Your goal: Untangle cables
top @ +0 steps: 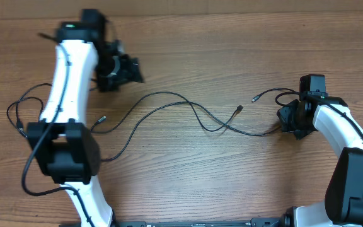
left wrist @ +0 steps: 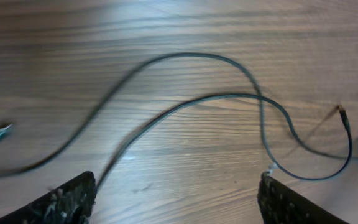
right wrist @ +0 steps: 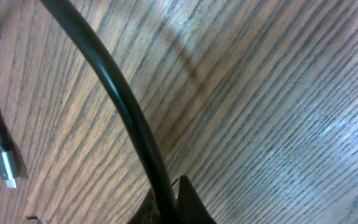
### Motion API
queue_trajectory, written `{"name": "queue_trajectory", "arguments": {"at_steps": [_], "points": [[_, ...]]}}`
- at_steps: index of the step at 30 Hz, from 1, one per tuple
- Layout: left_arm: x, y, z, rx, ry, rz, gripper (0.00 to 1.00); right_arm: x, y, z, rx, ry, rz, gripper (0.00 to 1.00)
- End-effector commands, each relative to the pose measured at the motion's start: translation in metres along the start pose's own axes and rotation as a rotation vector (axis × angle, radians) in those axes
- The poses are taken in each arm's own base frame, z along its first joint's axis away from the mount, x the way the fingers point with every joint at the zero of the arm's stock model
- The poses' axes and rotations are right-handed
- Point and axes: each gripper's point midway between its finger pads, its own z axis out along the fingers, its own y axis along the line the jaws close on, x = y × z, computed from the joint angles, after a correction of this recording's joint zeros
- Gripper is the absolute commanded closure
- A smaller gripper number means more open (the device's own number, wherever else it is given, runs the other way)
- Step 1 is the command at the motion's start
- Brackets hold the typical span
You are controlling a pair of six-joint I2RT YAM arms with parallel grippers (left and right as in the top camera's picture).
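Now the right claw (top: 290, 120) is gripping one of the cables (top: 169, 94), while the left claw (top: 126, 69) is hanging wide with nothing in it.

Across the middle of the wooden table (top: 219, 50), the cables are lying in long, loose curves, crossing each other roughly midway between the two arms. In the right wrist view, a thick-looking black cord is running down into the right claw (right wrist: 169, 208), whose jaws are closing narrowly around it. A silver plug (right wrist: 8, 169) is resting on the wood off to the side, apart from the claw. In the left wrist view, the left claw (left wrist: 176, 202) is showing both fingertips (left wrist: 73, 199) spread far apart above the table. The cables (left wrist: 191, 55) are lying beyond them, and one strand is passing under the gap without being touched.
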Motion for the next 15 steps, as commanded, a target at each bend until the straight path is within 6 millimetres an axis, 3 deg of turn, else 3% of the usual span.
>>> {"name": "queue_trajectory", "arguments": {"at_steps": [1, 6, 10, 15], "points": [[0.006, -0.016, 0.021, -0.052, -0.004, 0.009, 0.22, 0.002, 0.002, -0.004, -0.014, -0.005, -0.010, 0.96], [0.003, -0.037, 0.051, -0.141, -0.083, 0.005, 0.34, 0.002, 0.002, -0.004, -0.013, -0.005, -0.010, 0.96], [-0.001, -0.055, 0.074, -0.156, -0.158, -0.017, 0.56, 0.002, 0.002, -0.004, -0.013, -0.005, -0.009, 0.96], [0.001, -0.073, 0.102, -0.127, -0.220, -0.042, 0.48, 0.004, 0.003, -0.004, -0.019, 0.009, -0.010, 0.90]]}}
